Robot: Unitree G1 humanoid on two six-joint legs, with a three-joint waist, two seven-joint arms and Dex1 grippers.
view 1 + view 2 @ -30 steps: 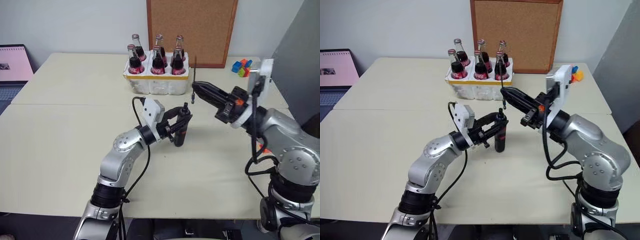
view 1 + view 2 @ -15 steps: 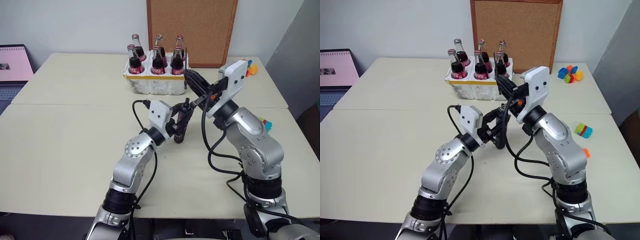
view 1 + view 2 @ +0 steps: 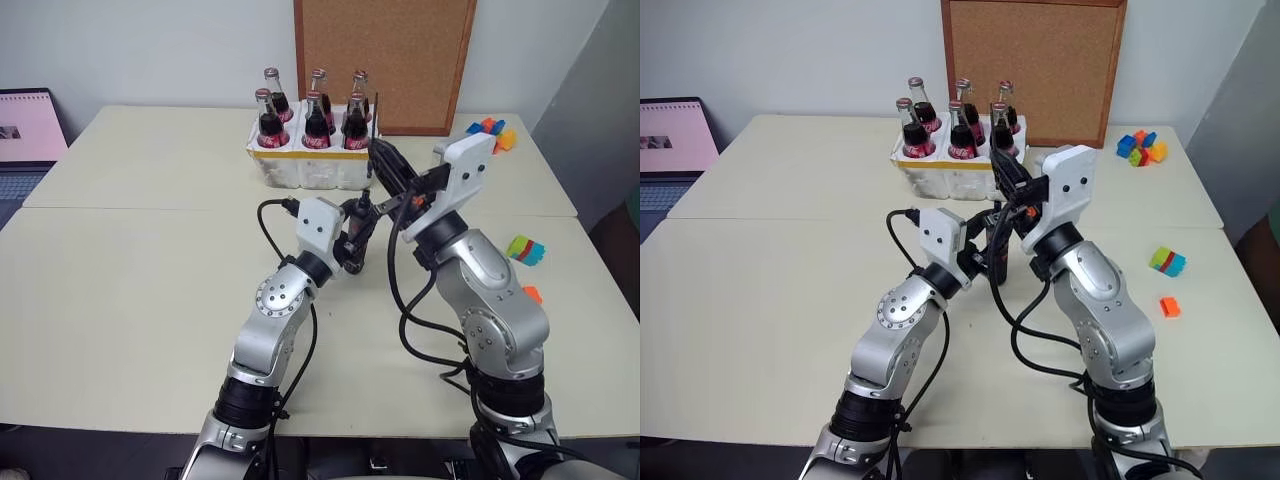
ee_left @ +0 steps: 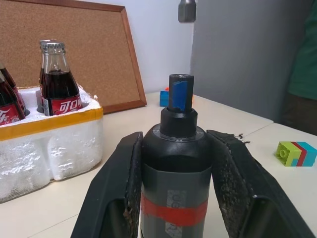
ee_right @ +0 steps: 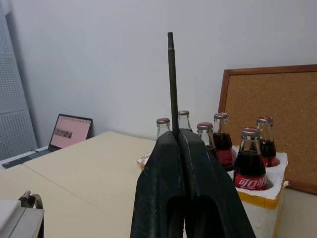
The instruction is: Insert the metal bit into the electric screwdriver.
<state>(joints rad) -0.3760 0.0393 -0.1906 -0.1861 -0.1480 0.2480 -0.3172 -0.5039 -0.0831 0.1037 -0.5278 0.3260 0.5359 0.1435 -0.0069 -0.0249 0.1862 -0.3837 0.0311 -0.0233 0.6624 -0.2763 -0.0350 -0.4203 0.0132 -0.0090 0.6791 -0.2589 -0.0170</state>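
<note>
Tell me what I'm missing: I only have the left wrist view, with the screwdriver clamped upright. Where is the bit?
Observer: The bit is pinched in the right claw, standing upright across its closed fingertips.
Operator: Is it in the screwdriver's socket yet?
Observer: No. In the left eye view the right claw sits above and behind the screwdriver, with the bit's lower end pointing down, toward it.
Operator: Anything close behind them?
Observer: Yes, a white foam crate of cola bottles stands just beyond both claws, in front of a cork board.
</note>
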